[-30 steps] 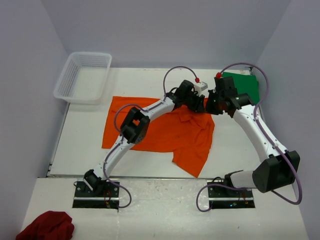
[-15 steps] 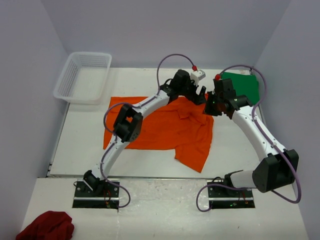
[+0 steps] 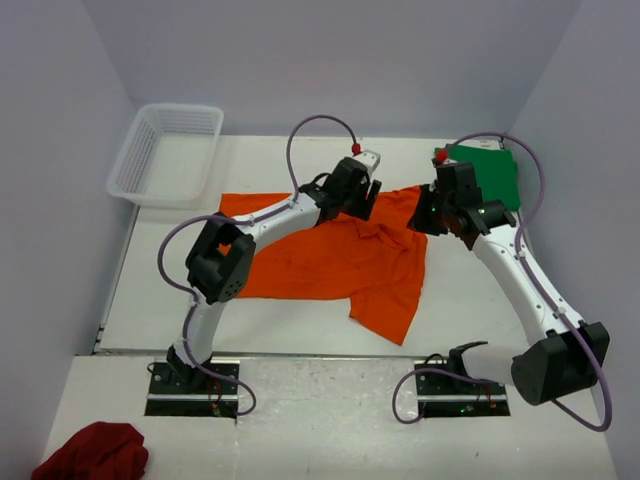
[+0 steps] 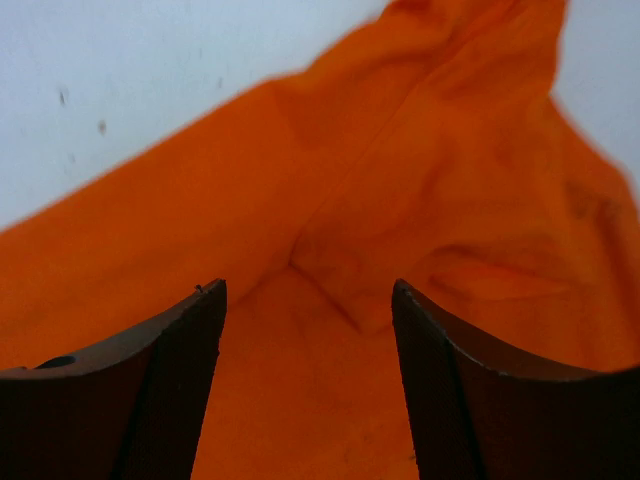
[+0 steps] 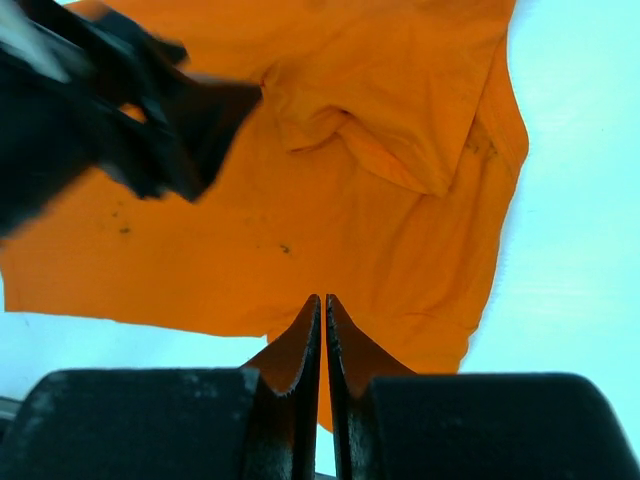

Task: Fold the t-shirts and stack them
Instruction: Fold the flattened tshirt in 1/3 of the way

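While the counter (image 3: 270,160) carries the rumpled orange t-shirt (image 3: 320,265) at its middle and the green t-shirt (image 3: 495,175) far right, the soft, light orange cloth likely handles best by its edges: the right end effector (image 5: 318,300) is clenched on nothing over the cloth, the left end effector (image 4: 305,290) hangs released above it.

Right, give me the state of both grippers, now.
Left gripper: open over the orange shirt, holding nothing.
Right gripper: shut, holding nothing.
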Robot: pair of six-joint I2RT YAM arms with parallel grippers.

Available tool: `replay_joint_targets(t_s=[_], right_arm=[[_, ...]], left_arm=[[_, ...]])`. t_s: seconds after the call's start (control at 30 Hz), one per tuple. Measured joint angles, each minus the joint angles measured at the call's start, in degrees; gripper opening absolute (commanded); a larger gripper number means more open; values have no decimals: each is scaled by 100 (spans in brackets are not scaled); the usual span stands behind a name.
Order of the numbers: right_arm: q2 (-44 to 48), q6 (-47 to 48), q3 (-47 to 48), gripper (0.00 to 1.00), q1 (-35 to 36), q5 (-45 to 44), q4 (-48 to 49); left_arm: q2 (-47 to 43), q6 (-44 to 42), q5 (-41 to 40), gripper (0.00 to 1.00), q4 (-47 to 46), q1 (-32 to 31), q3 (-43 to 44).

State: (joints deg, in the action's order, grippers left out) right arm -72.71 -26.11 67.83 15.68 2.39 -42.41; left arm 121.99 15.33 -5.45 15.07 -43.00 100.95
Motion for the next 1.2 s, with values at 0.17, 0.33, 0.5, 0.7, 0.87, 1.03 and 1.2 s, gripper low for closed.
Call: replay_joint_targets(t_s=[0.17, 0.33, 0.5, 0.7, 0.87, 1.03, 1.2], right_arm=[[385, -2, -138, 5, 0, 35, 44], [422, -2, -240, 4, 0, 33, 48], [415, -4, -348, 4, 0, 33, 46], [409, -17, -358, 4, 0, 31, 44], [409, -20, -358, 4, 0, 31, 44], [411, -20, -356, 4, 0, 22, 44], [411, -20, -358, 3, 0, 17, 44]], left_arm=[[-15, 166, -717, 62, 7, -238, -1180], [-98, 212, -1008, 58, -105, -367, -1650], [-321, 210, -1182, 55, -304, -470, -1731], [-485, 195, -1132, 54, -660, -675, -1759], [-476, 136, -944, 54, -730, -787, -1740], [-356, 2, -890, 53, -752, -802, -1550], [-52, -98, -817, 51, -800, -802, -1276]])
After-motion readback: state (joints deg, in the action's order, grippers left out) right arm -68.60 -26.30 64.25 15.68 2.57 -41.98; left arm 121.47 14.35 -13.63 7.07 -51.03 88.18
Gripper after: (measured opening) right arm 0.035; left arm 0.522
